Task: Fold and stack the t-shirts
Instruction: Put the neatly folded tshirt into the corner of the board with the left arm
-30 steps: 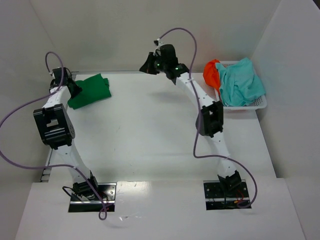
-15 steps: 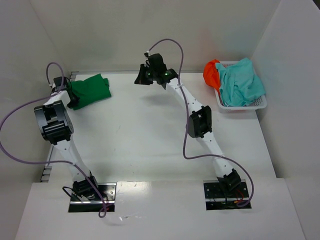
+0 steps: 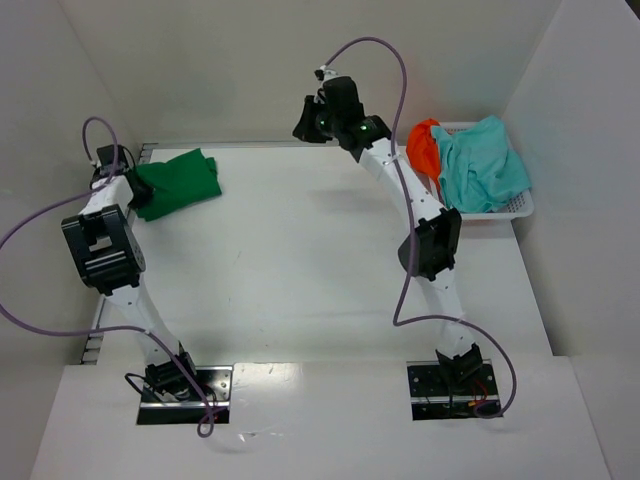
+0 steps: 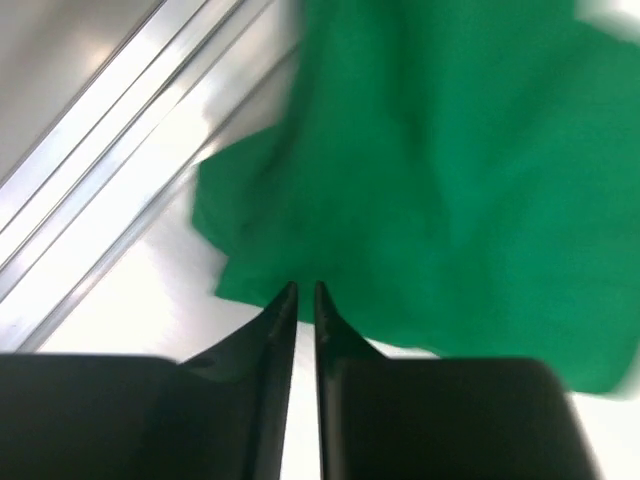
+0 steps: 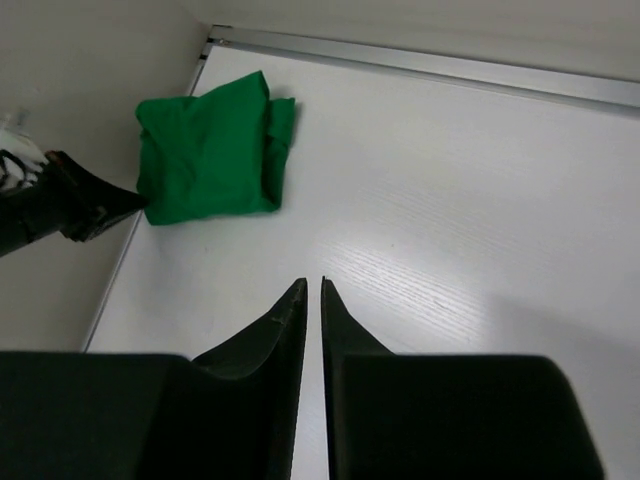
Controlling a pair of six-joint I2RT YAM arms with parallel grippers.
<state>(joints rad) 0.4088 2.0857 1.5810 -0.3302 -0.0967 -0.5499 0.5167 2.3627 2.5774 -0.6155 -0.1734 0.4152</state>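
The dark green t-shirt lies folded at the table's far left; it also shows in the left wrist view and the right wrist view. My left gripper is shut and empty, its tips at the shirt's near-left edge. My right gripper is shut and empty, raised over the far middle of the table, its tips over bare table. The light teal t-shirt and the orange t-shirt lie bunched in the white basket.
The basket stands at the far right by the side wall. A metal rail runs along the table's left and far edges. White walls close in the table on three sides.
My right gripper swung left, then back right and up toward the far wall. My left gripper drew back slightly to the shirt's left edge. The shirts have not moved.
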